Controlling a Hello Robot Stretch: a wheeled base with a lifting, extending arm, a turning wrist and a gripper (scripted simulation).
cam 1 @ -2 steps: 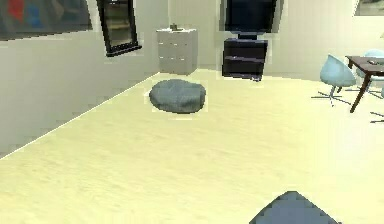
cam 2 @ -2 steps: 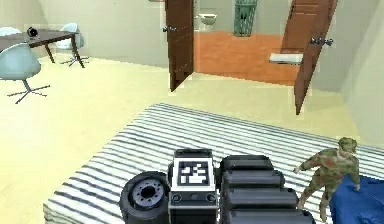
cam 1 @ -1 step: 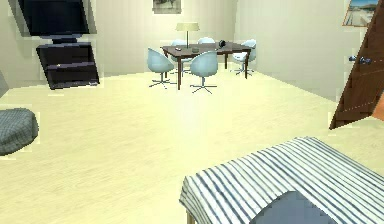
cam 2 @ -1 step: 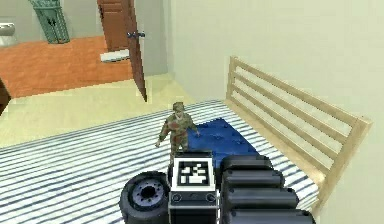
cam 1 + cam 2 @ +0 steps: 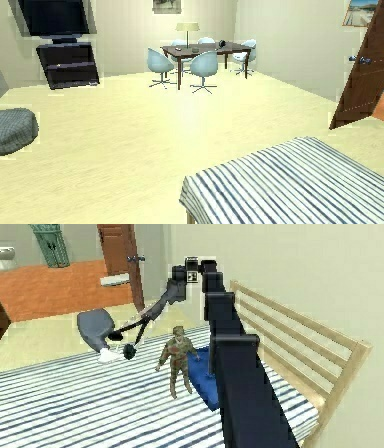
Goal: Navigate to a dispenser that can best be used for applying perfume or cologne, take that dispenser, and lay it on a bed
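A small dark-and-white blob (image 5: 123, 352) shows right at the pincer's (image 5: 127, 337) tips, the blue-and-white striped bed (image 5: 60, 394) just beneath; the pincer's state, and whether it holds anything, cannot be told.

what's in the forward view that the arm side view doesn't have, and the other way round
Forward view: a dark screen on a stand, a dining table with pale blue chairs around it, and a lamp near it.
Arm side view: the arm and gripper, a small figure statue standing on the bedding beside a blue thing, and the wooden bed frame.
Both: the striped bed and a brown door.
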